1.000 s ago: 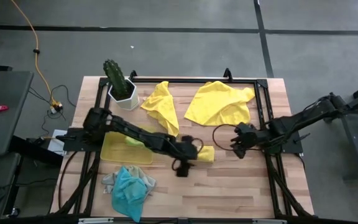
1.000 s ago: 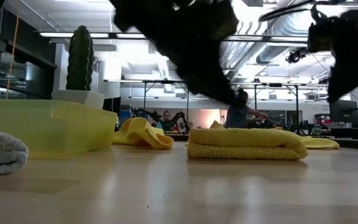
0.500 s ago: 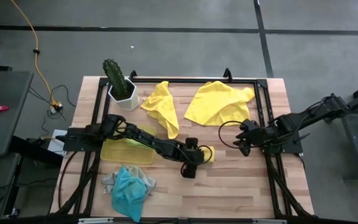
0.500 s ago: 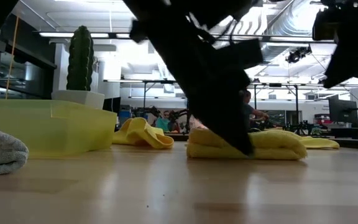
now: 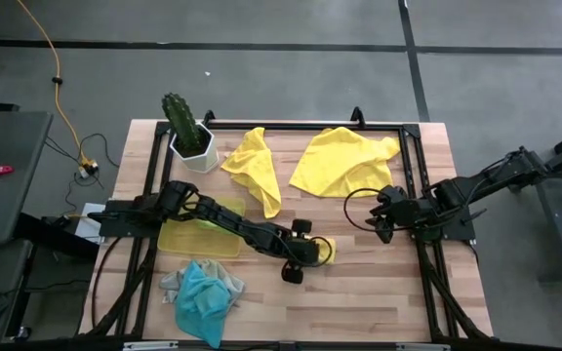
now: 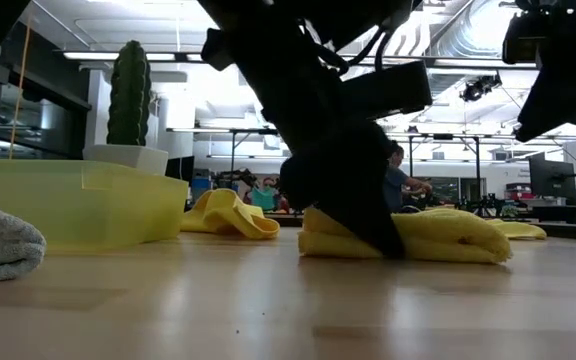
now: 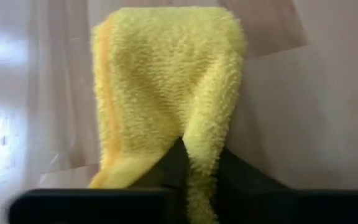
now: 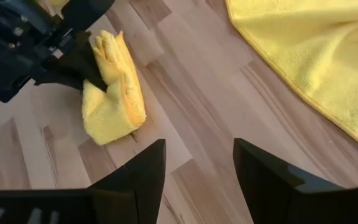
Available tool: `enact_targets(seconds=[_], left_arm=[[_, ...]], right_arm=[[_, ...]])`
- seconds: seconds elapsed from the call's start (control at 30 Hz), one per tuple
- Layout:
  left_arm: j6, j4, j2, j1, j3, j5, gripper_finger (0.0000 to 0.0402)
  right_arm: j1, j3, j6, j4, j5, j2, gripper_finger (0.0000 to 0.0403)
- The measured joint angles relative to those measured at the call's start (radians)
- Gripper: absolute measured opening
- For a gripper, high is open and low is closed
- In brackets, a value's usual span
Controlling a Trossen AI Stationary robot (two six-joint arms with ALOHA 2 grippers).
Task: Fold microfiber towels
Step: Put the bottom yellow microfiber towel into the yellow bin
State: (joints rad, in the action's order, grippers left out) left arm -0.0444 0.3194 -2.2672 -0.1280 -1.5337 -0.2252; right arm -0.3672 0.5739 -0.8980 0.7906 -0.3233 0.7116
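A small folded yellow microfiber towel (image 5: 324, 250) lies on the wooden table near its middle. My left gripper (image 5: 306, 253) is down on the towel's left end and shut on it; the low view shows the gripper (image 6: 356, 215) low over the towel (image 6: 448, 238). My right gripper (image 5: 382, 223) hangs open above the table's right part, nothing between its fingers (image 8: 138, 171). Other towels lie loose: a crumpled yellow one (image 5: 254, 168), a spread yellow one (image 5: 344, 161), and a turquoise one (image 5: 203, 297) atop a grey one (image 5: 171, 285). My left gripper pinches a raised ridge of the folded towel's end (image 7: 201, 149) between its two fingers. The fingers slant down from the table's left and point along the towel. The towel rests on the table and stretches away from the fingers, several layers thick.
A translucent yellow tray (image 5: 179, 241) holding something lime green (image 5: 208, 220) sits at the left. A cactus in a white pot (image 5: 189, 135) stands at the far left corner. A black frame (image 5: 408, 136) runs round the work area. Bare wood lies near the front right.
My left gripper has come down onto the folded yellow towel and shut on its end. The towel has bunched up under the fingers and its far end has slid slightly toward the table's right. My right gripper has risen a little.
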Motion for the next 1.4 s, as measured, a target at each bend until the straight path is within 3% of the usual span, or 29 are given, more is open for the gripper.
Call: enact_targets(seconds=[0.1, 0.3, 0.57, 0.83, 1.0, 1.17, 1.4], left_arm=[[0.010, 0.056, 0.024, 0.012, 0.004, 0.006, 0.0016], [0.029, 0.225, 0.156, 0.059, 0.018, 0.137, 0.0005], [-0.088, 0.371, 0.501, 0.132, 0.087, 0.217, 0.0002], [-0.158, 0.697, 0.834, 0.169, 0.216, 0.146, 0.0001], [-0.074, 0.854, 1.015, 0.137, 0.366, 0.117, 0.0000], [0.085, 0.796, 1.145, 0.060, 0.560, 0.015, 0.0000], [0.258, 0.596, 1.147, -0.060, 0.762, -0.055, 0.0000]], right_arm=[[0.000, 0.000, -0.009, 0.000, -0.010, 0.000, 0.0179], [0.000, 0.000, -0.022, 0.000, -0.049, 0.000, 0.0179], [0.000, 0.000, -0.048, 0.002, -0.090, 0.001, 0.0179], [0.001, 0.000, -0.120, 0.008, -0.122, 0.001, 0.0179], [0.001, 0.000, -0.154, 0.012, -0.128, 0.002, 0.0179], [0.001, 0.000, -0.182, 0.014, -0.147, 0.002, 0.0179], [0.001, 0.000, -0.208, 0.013, -0.139, 0.002, 0.0179]])
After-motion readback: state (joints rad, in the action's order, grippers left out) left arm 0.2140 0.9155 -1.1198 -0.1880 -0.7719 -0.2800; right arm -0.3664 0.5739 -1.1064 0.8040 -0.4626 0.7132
